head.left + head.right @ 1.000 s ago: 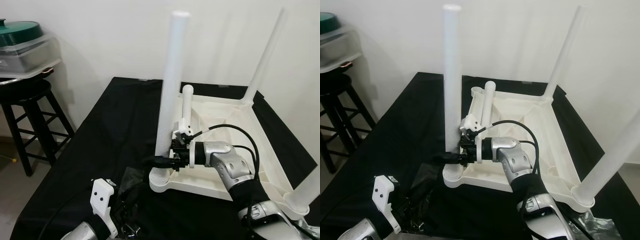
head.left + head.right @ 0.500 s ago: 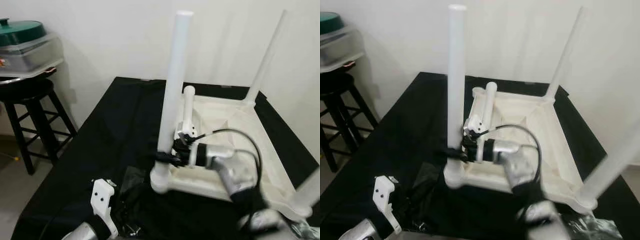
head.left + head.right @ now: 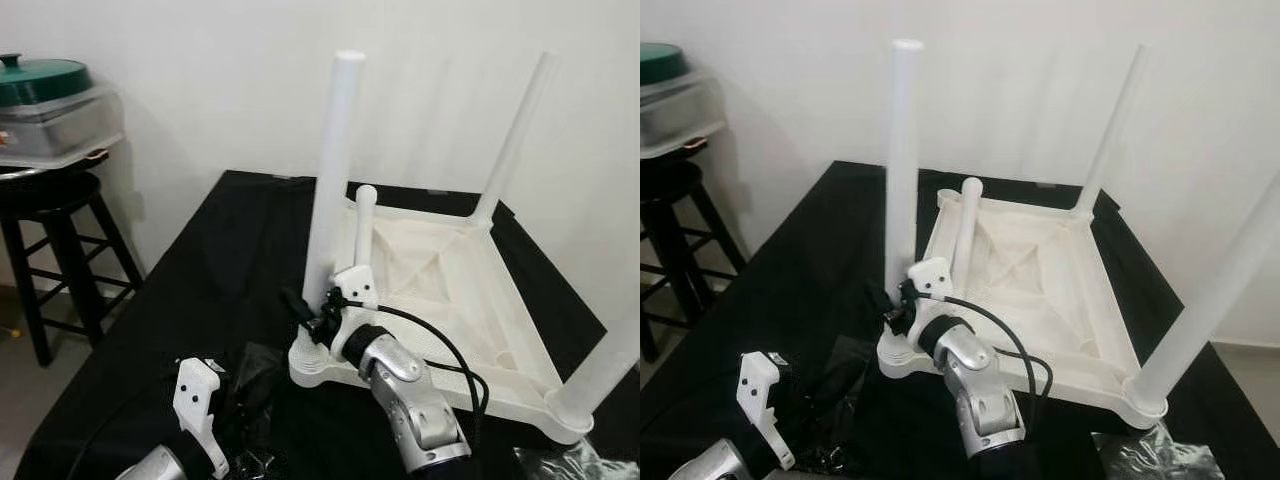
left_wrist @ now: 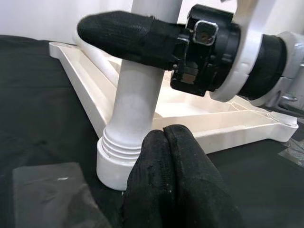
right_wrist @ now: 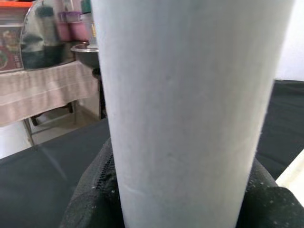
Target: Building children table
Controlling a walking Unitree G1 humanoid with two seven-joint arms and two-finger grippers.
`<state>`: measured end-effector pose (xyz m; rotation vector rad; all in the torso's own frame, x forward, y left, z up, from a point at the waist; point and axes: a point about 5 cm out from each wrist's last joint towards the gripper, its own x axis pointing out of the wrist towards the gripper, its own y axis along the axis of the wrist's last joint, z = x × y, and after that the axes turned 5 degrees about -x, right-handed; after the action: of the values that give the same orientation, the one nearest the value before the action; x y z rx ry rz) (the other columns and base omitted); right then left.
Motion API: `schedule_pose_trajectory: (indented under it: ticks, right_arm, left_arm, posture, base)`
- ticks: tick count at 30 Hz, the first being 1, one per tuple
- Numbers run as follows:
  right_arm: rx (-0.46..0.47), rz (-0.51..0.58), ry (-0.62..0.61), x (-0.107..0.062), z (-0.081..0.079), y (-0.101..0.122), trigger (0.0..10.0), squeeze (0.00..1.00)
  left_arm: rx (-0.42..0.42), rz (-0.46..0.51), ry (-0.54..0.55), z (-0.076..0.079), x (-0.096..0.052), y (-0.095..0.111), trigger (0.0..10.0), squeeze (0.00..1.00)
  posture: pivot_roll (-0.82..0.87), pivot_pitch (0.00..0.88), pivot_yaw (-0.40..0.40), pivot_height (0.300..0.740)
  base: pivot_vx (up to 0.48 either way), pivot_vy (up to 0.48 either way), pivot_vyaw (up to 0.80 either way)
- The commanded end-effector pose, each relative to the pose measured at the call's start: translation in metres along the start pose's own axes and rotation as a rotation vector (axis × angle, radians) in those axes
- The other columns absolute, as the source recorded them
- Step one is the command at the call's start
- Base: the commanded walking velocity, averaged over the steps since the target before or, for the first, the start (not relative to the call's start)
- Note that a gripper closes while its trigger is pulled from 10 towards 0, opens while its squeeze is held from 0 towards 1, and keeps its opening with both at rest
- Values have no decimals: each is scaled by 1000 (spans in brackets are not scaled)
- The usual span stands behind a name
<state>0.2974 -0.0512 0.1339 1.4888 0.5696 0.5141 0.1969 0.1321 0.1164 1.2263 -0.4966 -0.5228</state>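
Right gripper (image 3: pixel 308 312) clamps its black fingers around the base of the near-left white table leg (image 3: pixel 330 170), left of centre in the head views, where the upturned white tabletop (image 3: pixel 440 290) lies on black cloth, while the left gripper (image 4: pixel 166 156), fingers pressed together and empty, sits low beside that corner.

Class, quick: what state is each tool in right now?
Left tool: closed, holding nothing.
Right tool: closed on the near-left table leg.

Black-draped table (image 3: pixel 215 255) bearing inverted white children's table (image 3: pixel 450 290); perhaps plastic wrap (image 3: pixel 570 465).
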Motion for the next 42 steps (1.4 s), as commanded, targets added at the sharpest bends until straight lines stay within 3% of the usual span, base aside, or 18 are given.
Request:
schedule_pose_trajectory:
  ticks: [1, 6, 7, 8, 10, 11, 12, 14, 18, 25, 26, 30, 36, 37, 41, 42]
  right_arm:
    - [62, -126, -25, -7, -2, -25, 10000, 1000]
    - [138, -90, 23, -6, -5, -17, 10000, 1000]
    - [112, -65, 107, -6, -4, -10, 10000, 1000]
    - [63, -45, 211, -7, 3, 0, 10000, 757]
    - [25, -36, 278, -8, 7, 6, 10000, 757]
    - [-23, -27, 347, -9, 15, 13, 10000, 0]
    - [-87, -35, 437, -11, 25, 20, 10000, 0]
    - [-87, -35, 437, -11, 25, 20, 10000, 0]
    - [-136, -60, 559, -12, 45, 31, 10000, 0]
    - [-122, -59, 547, -6, 61, 38, 10000, 0]
    - [-97, -66, 559, -4, 70, 40, 0, 0]
    - [-54, -70, 610, -4, 77, 42, 0, 0]
    - [-35, -68, 640, -8, 73, 40, 0, 0]
    - [7, -64, 618, -12, 65, 34, 0, 0]
    - [25, -59, 597, -13, 60, 31, 0, 0]
    - [68, -35, 551, -11, 52, 29, 0, 0]
  left_arm:
    - [10, 1, 14, -1, -1, 0, 10000, 0]
    - [7, 3, 13, -1, 0, 1, 10000, 0]
    - [5, 3, 12, 0, 1, 1, 10000, 0]
    - [2, 3, 9, 0, 1, 1, 10000, 0]
    - [0, 3, 8, 0, 1, 0, 10000, 0]
    - [-1, 3, 7, 0, 2, 0, 10000, 0]
    - [-1, 4, 7, 0, 2, 0, 10000, 0]
    - [-1, 4, 7, 0, 2, 0, 10000, 0]
    - [0, 4, 10, 0, 3, 0, 10000, 0]
    - [1, 3, 12, 0, 3, -1, 10000, 0]
    - [1, 3, 12, 0, 2, -1, 10000, 0]
    - [0, 2, 13, 0, 2, -1, 10000, 0]
    - [0, 3, 14, 1, 2, -1, 10000, 0]
    - [0, 4, 15, 1, 1, 0, 10000, 0]
    - [0, 5, 15, 1, 1, 0, 10000, 0]
    - [0, 5, 16, 1, 1, 0, 10000, 0]
  posture:
    - [56, 0, -65, 740]
    - [55, 0, -63, 740]
    - [59, 0, -64, 740]
    - [57, 0, -63, 740]
    - [55, 0, -63, 740]
    - [54, 0, -63, 740]
    - [57, 0, -67, 740]
    - [57, 0, -67, 740]
    - [65, 0, -69, 740]
    - [72, 0, -70, 740]
    - [74, 0, -72, 740]
    - [74, 0, -74, 740]
    - [72, 0, -76, 740]
    - [68, 0, -81, 740]
    - [67, 0, -82, 740]
    - [64, 0, -84, 740]
  base:
    - [0, 0, 0]
    - [0, 0, 0]
    - [0, 0, 0]
    - [0, 0, 0]
    - [0, 0, 0]
    - [0, 0, 0]
    - [0, 0, 0]
    - [0, 0, 0]
    - [0, 0, 0]
    - [0, 0, 0]
    - [0, 0, 0]
    - [0, 0, 0]
    - [0, 0, 0]
    - [0, 0, 0]
    - [0, 0, 0]
    - [0, 0, 0]
